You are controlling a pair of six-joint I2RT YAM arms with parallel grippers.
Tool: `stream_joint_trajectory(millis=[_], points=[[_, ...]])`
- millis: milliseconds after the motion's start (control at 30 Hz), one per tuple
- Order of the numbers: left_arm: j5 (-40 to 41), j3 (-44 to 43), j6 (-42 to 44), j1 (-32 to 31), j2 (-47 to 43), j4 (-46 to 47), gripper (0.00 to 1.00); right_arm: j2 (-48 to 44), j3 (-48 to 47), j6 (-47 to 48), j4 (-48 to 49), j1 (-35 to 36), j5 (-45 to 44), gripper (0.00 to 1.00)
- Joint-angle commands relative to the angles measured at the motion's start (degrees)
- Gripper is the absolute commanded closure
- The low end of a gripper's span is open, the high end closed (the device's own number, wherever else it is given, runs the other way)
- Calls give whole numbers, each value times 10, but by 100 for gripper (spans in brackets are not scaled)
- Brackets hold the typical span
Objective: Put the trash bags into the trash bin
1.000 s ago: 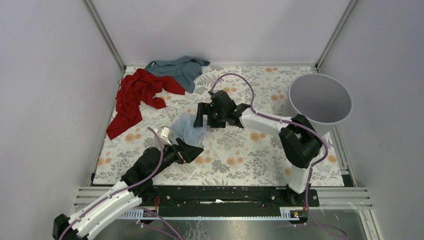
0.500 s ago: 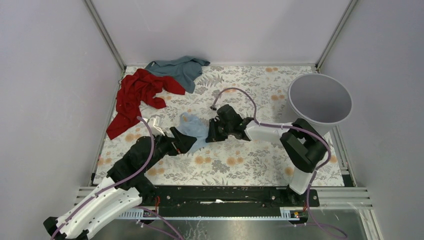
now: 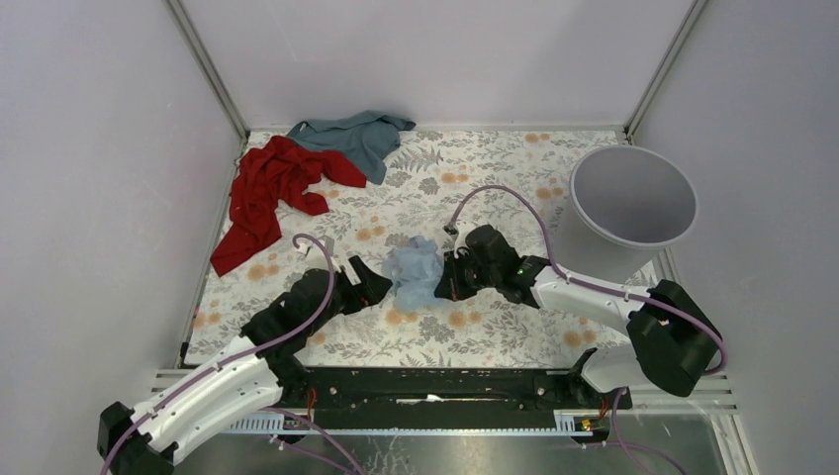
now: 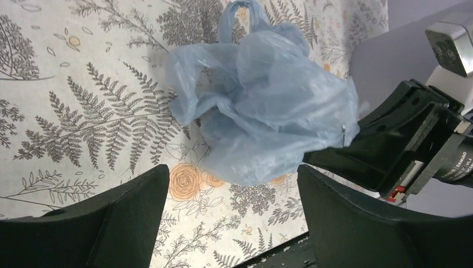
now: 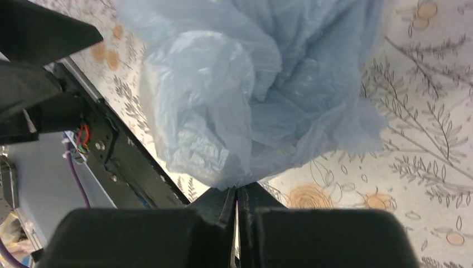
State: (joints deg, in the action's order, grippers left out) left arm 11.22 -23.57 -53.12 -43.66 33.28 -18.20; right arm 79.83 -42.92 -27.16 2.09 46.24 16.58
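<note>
The right tool is clamped on the blue trash bag; the left tool, fingers apart, is just beside it.

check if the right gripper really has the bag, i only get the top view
Observer: Yes. The right wrist view shows the right gripper shut on a fold at the edge of the bag.
Operator: and the left one, is it holding too
Observer: No. In the left wrist view the left gripper is open, its fingers wide apart, with the bag ahead and not touching them.
Operator: any handle showing
Observer: One loop handle shows at the bag's far side from the left gripper.
</note>
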Motion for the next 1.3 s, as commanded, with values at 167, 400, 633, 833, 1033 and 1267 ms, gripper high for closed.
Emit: stream_joint_trajectory(millis=[167, 400, 633, 833, 1033, 1267], points=[[-123, 36, -18, -2, 87, 205, 2, -41, 88, -5, 56, 3, 48, 100], [-170, 46, -18, -3, 202, 276, 7, -55, 110, -19, 79, 3, 68, 93], [-132, 103, -32, -2, 179, 304, 58, -95, 97, 2, 6, 2, 32, 79], [-141, 105, -21, -2, 170, 299, 75, -139, 88, 5, -48, 3, 21, 38], [-164, 106, -29, -3, 165, 309, 76, -151, 56, 11, -37, 4, 26, 3], [-191, 97, -35, -2, 141, 316, 68, -30, 28, -69, 59, 4, -50, 14]])
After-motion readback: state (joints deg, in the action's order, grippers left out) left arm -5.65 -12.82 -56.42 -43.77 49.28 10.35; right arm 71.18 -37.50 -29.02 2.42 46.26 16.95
